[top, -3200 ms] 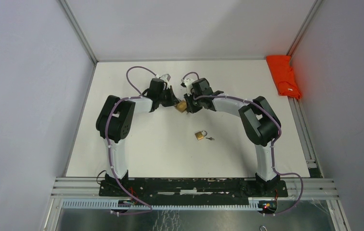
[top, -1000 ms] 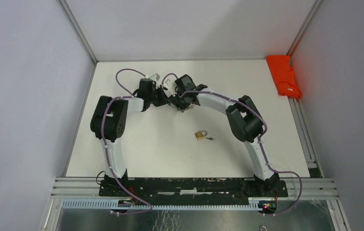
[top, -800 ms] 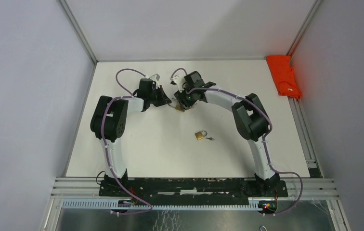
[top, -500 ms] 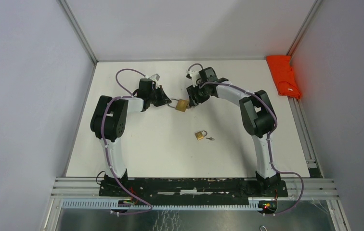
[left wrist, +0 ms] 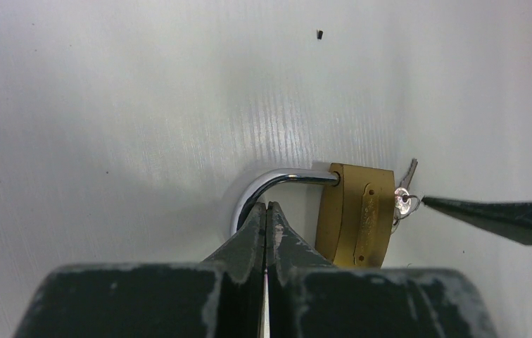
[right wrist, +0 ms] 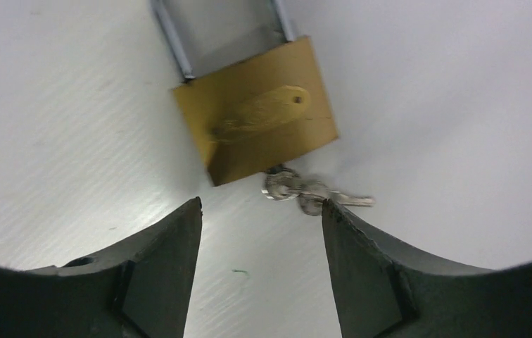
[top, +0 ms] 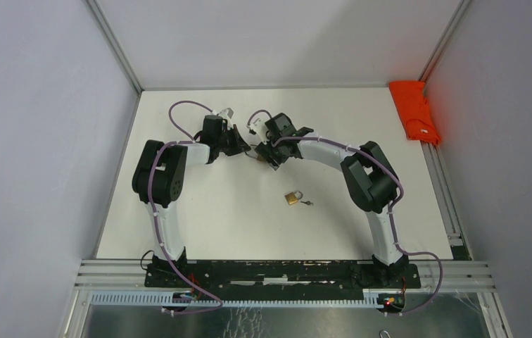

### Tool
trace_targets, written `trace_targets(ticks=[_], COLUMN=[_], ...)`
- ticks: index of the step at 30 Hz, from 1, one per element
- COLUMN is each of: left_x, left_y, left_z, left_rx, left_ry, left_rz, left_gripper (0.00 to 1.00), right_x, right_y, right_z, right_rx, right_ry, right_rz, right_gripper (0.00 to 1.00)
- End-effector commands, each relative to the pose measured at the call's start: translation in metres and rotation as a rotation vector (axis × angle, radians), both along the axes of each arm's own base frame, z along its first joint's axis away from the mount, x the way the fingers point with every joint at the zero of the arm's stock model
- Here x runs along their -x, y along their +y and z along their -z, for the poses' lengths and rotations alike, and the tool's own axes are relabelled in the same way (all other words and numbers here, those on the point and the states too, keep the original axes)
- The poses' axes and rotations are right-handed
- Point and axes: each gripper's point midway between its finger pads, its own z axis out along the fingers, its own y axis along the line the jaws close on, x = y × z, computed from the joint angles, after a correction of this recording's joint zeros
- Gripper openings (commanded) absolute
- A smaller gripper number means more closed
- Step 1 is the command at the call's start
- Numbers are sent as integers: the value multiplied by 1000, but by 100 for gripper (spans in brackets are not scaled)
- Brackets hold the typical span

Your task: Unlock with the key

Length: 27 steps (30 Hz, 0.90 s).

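Here: R jaws wide by key (right wrist: 317, 191)

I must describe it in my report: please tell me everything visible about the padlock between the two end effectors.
The padlock has a flat brass-coloured body and a silver shackle, both legs entering the body. It lies flat on the white table. The left end effector is shut inside the shackle. Silver keys sit at its bottom edge, before the open right end effector.
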Motion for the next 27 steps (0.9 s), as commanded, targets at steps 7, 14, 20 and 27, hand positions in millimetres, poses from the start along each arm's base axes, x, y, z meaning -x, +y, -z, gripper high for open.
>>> trace_targets(ticks=[7,14,20,27], left_x=[6,6,5,4], left_y=[5,1,-1,-3], left_z=[12,13,11,8], left_rx=[-17,-3,7,14], left_ry=[33,36,33,28], left_rz=[-5,14,22,32], left_gripper=[2,2,2,2], right_x=[-33,-30,-27,-23], right_y=[-32,-25,-10,12], right_z=[17,26,30,47], right_rx=[257,296,260,186], right_ry=[-130,-145,-118,13], right_rz=[55,-24,-96,-150], right_gripper=[61,53,54,46])
